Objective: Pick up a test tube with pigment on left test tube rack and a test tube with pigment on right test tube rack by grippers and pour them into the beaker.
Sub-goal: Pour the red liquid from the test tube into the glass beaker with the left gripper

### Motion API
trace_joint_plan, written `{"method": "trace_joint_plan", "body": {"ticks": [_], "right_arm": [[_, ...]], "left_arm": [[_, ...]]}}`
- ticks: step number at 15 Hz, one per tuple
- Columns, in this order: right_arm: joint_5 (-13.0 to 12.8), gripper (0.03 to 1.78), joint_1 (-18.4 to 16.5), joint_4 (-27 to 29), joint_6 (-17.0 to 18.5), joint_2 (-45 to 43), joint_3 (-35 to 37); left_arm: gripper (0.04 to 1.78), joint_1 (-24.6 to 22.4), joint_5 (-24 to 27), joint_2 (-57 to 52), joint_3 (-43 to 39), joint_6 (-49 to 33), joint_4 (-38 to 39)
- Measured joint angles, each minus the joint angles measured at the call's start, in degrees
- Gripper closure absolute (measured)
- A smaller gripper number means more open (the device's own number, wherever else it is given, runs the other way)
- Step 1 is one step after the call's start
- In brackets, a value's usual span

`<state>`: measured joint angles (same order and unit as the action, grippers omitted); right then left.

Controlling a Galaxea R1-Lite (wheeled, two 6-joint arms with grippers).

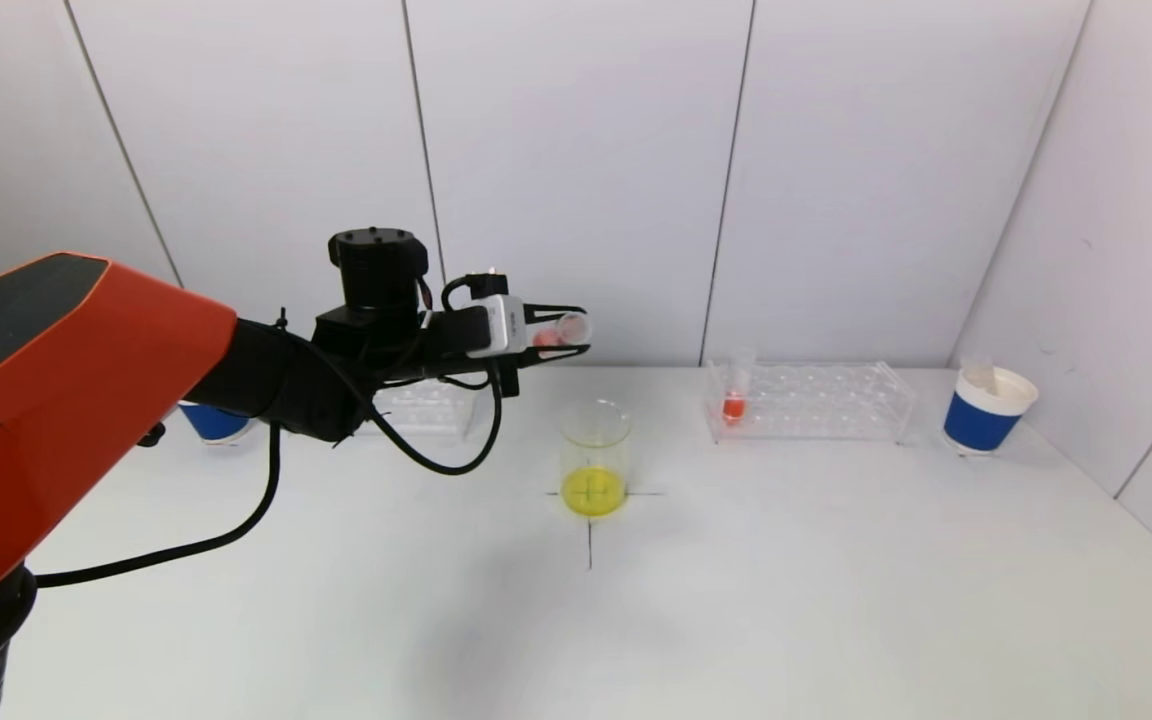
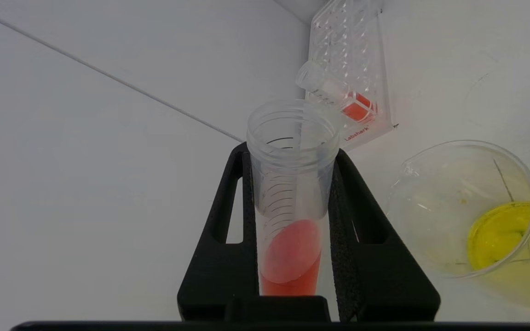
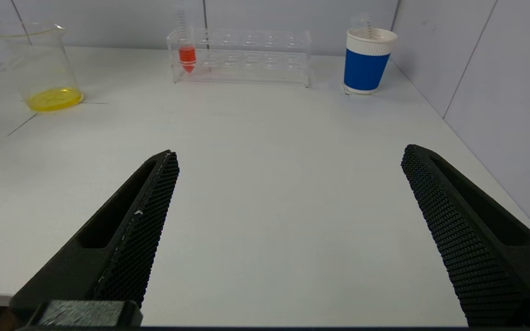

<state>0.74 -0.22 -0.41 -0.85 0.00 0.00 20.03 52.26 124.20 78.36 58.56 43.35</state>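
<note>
My left gripper is shut on a clear test tube with orange-red pigment, held nearly level above and a little left of the beaker. In the left wrist view the tube sits between the two black fingers, mouth pointing away, pigment pooled at its base. The beaker holds yellow liquid. A second tube with red pigment stands at the left end of the right rack. My right gripper is open and empty over the table's front, far from the rack.
The left rack lies partly hidden behind my left arm, with a blue cup beside it. A blue and white cup holding a clear tube stands at the far right. Black cross lines mark the table under the beaker.
</note>
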Motion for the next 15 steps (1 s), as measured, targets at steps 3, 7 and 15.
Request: {"method": "trace_joint_plan", "body": {"ticks": [3,7,15], "right_arm": [[0.0,0.05,0.0,0.0,0.0,0.0,0.0],[0.0,0.05,-0.02,0.0,0.0,0.0,0.0],[-0.01,0.05,0.01,0.01,0.0,0.0,0.0]], "left_arm": [[1.37,-0.13,0.09,-0.09,-0.13,6.75,0.0],[1.37,-0.16,0.02,-0.09,-0.66,12.54,0.0],[1.37,0.41,-1.49,1.57,-1.82,21.26,-0.02]]}}
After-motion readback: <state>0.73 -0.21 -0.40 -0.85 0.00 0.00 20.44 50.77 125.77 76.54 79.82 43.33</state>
